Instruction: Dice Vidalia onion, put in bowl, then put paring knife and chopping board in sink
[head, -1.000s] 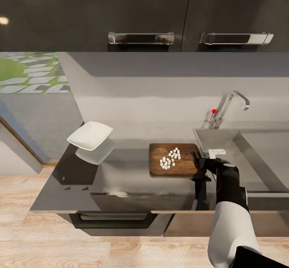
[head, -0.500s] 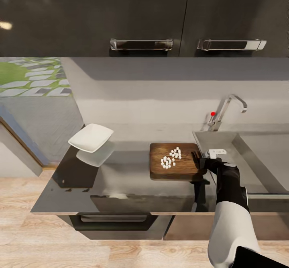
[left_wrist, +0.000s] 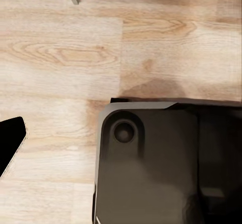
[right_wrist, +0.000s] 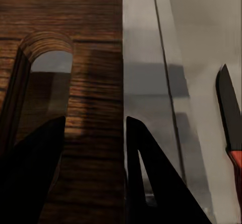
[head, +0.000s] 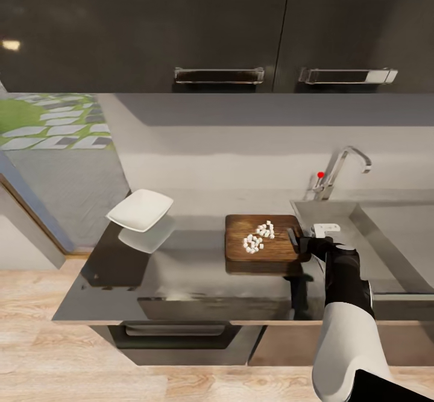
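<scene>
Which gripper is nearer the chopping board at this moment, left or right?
Right. The right gripper is at the chopping board's sink-side end, fingers straddling its edge. The left wrist view faces wood floor beside a dark robot part, away from the countertop.

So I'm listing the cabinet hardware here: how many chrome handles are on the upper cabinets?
2. One handle is on the door above the chopping board; the other handle is on the neighbouring door above the sink. More may lie outside the picture.
</scene>
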